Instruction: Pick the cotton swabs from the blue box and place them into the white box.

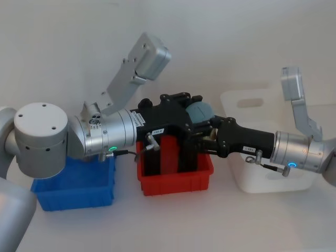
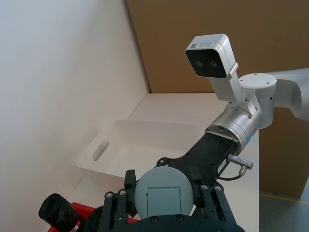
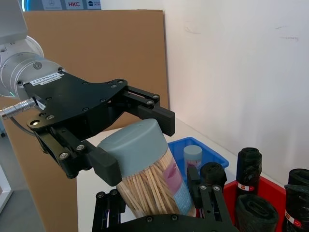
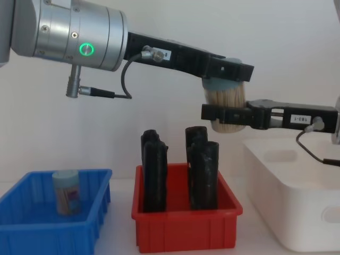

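Observation:
A clear tub of cotton swabs (image 4: 226,98) with a pale blue cap (image 3: 137,142) hangs in the air above the red bin. My left gripper (image 4: 227,74) is shut on the cap. My right gripper (image 4: 228,113) reaches in from the white box side, and its fingers press on both sides of the tub's lower body (image 3: 154,181). Another tub of cotton swabs (image 4: 66,191) stands upright in the blue box (image 4: 32,234) on the left. The white box (image 4: 297,212) sits on the right, under the right arm.
A red bin (image 4: 186,228) with several tall black cylinders (image 4: 202,170) stands between the blue box and the white box, directly under the held tub. A brown cardboard panel (image 2: 217,43) stands beyond each end of the table.

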`<state>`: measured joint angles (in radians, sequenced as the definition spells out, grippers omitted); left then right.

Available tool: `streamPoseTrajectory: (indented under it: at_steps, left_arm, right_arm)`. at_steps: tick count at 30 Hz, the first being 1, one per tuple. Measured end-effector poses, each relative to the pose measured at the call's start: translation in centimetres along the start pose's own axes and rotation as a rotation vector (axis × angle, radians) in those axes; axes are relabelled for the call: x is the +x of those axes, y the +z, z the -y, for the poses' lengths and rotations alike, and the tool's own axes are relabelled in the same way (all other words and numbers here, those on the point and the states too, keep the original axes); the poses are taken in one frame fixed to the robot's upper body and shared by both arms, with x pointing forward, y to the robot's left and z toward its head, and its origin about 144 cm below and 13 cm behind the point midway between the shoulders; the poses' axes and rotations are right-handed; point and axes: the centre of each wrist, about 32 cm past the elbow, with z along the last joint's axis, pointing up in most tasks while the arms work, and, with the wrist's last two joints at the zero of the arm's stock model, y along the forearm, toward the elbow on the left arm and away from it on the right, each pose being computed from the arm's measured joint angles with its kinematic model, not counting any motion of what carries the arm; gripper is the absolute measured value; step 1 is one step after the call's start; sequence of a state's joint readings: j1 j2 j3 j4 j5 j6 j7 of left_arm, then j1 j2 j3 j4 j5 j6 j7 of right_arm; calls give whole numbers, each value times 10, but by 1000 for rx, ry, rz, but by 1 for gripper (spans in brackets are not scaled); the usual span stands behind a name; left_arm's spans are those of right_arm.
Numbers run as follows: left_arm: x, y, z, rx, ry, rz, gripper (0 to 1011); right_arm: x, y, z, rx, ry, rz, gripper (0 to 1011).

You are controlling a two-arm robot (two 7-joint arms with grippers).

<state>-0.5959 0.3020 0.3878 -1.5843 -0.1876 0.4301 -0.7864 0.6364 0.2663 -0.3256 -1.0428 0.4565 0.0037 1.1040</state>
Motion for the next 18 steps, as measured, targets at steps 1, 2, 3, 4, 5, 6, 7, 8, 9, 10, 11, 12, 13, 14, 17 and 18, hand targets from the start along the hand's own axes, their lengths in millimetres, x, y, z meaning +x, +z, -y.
streamPoseTrajectory:
  at_steps: [1, 2, 3, 4, 5, 6, 7, 8, 9, 10, 11, 12, 13, 14, 17, 18]
  left_arm:
    - [0, 0, 0, 0, 0, 0, 670]
    - [0, 0, 0, 0, 0, 0, 670]
    - [0, 0, 0, 0, 0, 0, 671]
    - [0, 0, 0, 1, -1, -1, 670]
    - [0, 0, 0, 1, -1, -1, 670]
    - [0, 0, 0, 1, -1, -1, 670]
    - [0, 0, 0, 1, -1, -1, 670]
    - [0, 0, 0, 1, -1, -1, 670]
    - [0, 0, 0, 2, -1, -1, 670]
    - [0, 0, 0, 2, -1, -1, 670]
    - [0, 0, 0, 2, -1, -1, 670]
    - [0, 0, 0, 2, -2, -1, 670]
    - [0, 0, 0, 2, -2, -1, 670]
    - [0, 0, 0, 2, -2, -1, 670]
    - [0, 0, 0, 2, -2, -1, 670]
    - [0, 0, 0, 2, -2, -1, 670]
  right_arm:
    - [0, 0, 0, -2, 0, 2, 745]
    - [0, 0, 0, -3, 0, 2, 745]
    - [0, 0, -1, -5, 0, 3, 745]
    - [0, 0, -1, -7, 0, 5, 744]
    - [0, 0, -1, -8, 0, 5, 744]
    - [1, 0, -1, -9, 0, 6, 745]
    - [1, 0, -2, -10, 0, 6, 745]
    - [1, 0, -2, -12, 0, 8, 745]
    - [1, 0, -2, -12, 0, 8, 745]
    - [1, 0, -2, -13, 0, 8, 745]
    - [1, 0, -2, -13, 0, 9, 745]
    - [1, -1, -2, -14, 0, 9, 745]
    - [1, -1, -3, -15, 0, 9, 745]
    - [1, -1, -3, -15, 0, 10, 745]
    - [1, -1, -3, -18, 0, 14, 745]
    - [1, -1, -3, -19, 0, 15, 745]
